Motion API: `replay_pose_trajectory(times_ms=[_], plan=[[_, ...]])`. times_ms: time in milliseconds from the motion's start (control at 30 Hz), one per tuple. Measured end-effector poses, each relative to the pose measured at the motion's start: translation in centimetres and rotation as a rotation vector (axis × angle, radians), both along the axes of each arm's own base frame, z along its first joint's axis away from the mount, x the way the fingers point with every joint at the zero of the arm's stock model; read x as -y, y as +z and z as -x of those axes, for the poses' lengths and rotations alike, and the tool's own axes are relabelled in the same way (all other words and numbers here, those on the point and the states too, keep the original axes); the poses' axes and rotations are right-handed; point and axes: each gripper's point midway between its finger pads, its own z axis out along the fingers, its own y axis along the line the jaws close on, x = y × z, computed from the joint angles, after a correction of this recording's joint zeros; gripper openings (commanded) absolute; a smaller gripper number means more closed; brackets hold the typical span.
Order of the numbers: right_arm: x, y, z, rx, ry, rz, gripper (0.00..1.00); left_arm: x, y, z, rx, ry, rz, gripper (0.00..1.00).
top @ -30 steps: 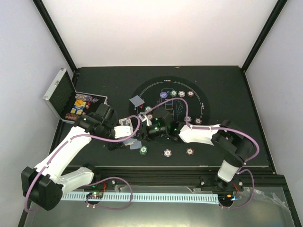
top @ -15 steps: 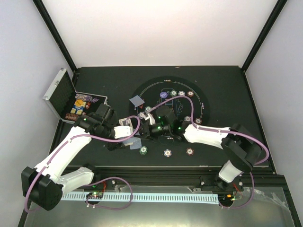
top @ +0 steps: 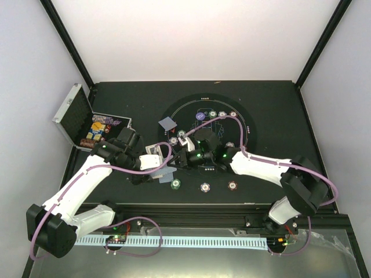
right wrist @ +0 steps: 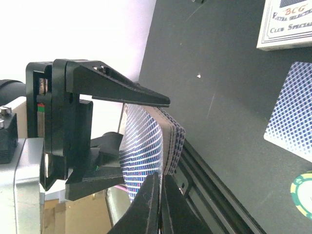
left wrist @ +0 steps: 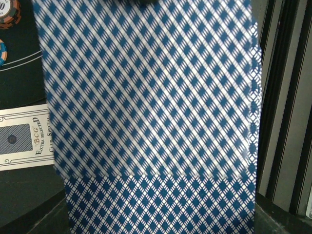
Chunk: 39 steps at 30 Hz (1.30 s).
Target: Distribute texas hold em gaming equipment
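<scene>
My left gripper (top: 157, 172) is shut on a deck of blue-diamond-backed playing cards (left wrist: 146, 97) that fills the left wrist view and hides its fingers. In the right wrist view the deck (right wrist: 170, 139) sits between the left gripper's black fingers (right wrist: 126, 92). My right gripper (right wrist: 159, 179) is shut on the edge of the deck's top card (right wrist: 141, 141), which bows away from the stack. One card (right wrist: 292, 117) lies face down on the table. Striped chips (top: 175, 185) lie near the table's front edge, others (top: 222, 114) on the round mat (top: 243, 124).
The open silver case (top: 81, 116) with chips stands at the left. A card box (left wrist: 24, 136) lies beside the deck. Another card (top: 167, 123), a red triangle (top: 173, 132) and a purple button (top: 200, 116) lie at the mat's left side. The table's front rail (right wrist: 214, 195) runs just below the deck.
The right arm has drawn back a little to the right at the deck in my left gripper and its jaws have shut on the top card. The left arm has held still.
</scene>
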Motion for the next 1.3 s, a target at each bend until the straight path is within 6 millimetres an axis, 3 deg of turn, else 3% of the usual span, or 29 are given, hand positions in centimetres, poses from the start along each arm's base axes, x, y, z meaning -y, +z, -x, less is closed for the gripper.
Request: replay_pose_trajectory(times_ms=[533, 733, 933, 1033, 1167, 1300], plan=[[3.4, 0.1, -3.2, 0.008, -0.068, 0.029, 0.01, -0.1, 0.0, -0.1, 0.003, 0.001, -0.003, 0.02], [5.9, 1.4, -6.4, 0.015, -0.139, -0.004, 0.01, 0.0, 0.0, -0.3, 0.011, 0.001, 0.000, 0.02], [9.1, 2.4, -13.9, 0.051, -0.256, -0.007, 0.01, 0.1, 0.0, -0.3, 0.014, 0.001, 0.001, 0.02], [10.1, 2.3, -19.7, 0.075, -0.302, 0.014, 0.01, 0.1, 0.0, -0.3, 0.014, 0.001, 0.001, 0.02], [11.6, 0.4, -28.6, 0.104, -0.376, 0.070, 0.01, 0.1, 0.0, -0.3, 0.013, 0.002, 0.001, 0.01], [13.9, -3.2, -35.6, 0.095, -0.456, 0.144, 0.01, 0.1, 0.0, -0.3, 0.013, 0.002, 0.001, 0.02]])
